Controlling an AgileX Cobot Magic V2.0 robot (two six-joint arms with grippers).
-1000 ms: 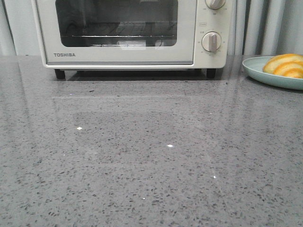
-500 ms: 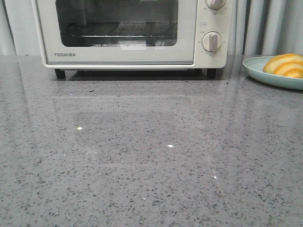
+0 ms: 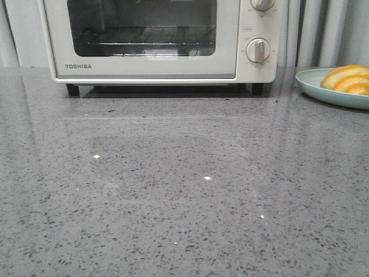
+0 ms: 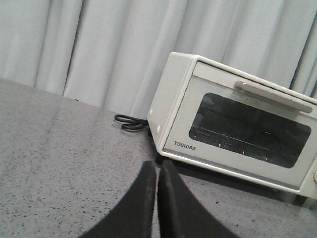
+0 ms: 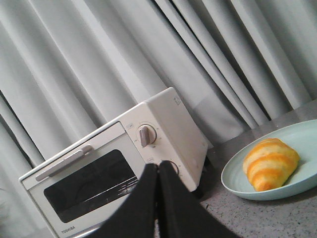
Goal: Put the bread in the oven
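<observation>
The cream-white TOSHIBA oven stands at the back of the grey counter with its glass door closed; a wire rack shows through the window. It also shows in the left wrist view and the right wrist view. The bread, a golden-orange striped croissant roll, lies on a pale green plate at the far right; it also shows in the right wrist view. My left gripper is shut and empty, short of the oven's left front corner. My right gripper is shut and empty, left of the plate. Neither gripper shows in the front view.
A black power cord lies coiled on the counter behind the oven's left side. Grey curtains hang behind the counter. Two round knobs sit on the oven's right side.
</observation>
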